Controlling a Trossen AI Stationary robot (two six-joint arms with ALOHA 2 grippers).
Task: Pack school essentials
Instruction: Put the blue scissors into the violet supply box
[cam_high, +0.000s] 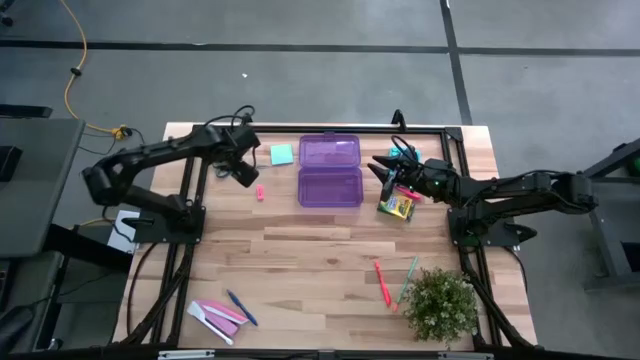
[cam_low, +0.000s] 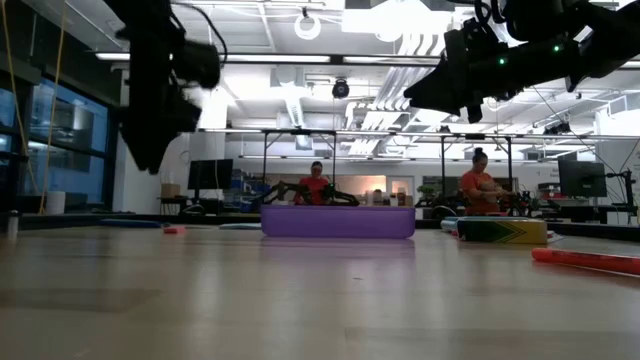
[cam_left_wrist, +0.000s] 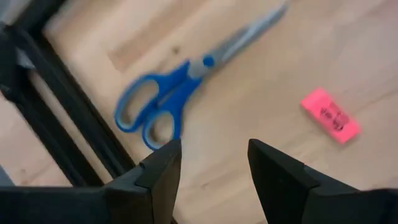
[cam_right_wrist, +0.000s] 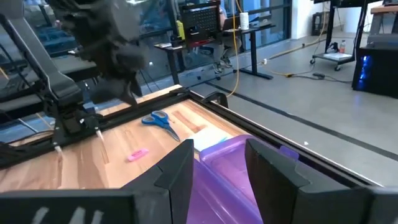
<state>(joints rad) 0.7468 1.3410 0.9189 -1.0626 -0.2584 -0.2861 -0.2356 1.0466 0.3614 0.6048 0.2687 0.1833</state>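
I see my left gripper (cam_left_wrist: 211, 163) open and empty above the blue-handled scissors (cam_left_wrist: 180, 93) near the tabletop's (cam_high: 300, 270) far left corner, while my right gripper (cam_right_wrist: 217, 165), also open and empty, hovers by the purple case (cam_high: 330, 171).

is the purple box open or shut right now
Open. In the high view the purple box lies flat with lid and base side by side; nothing shows inside it.
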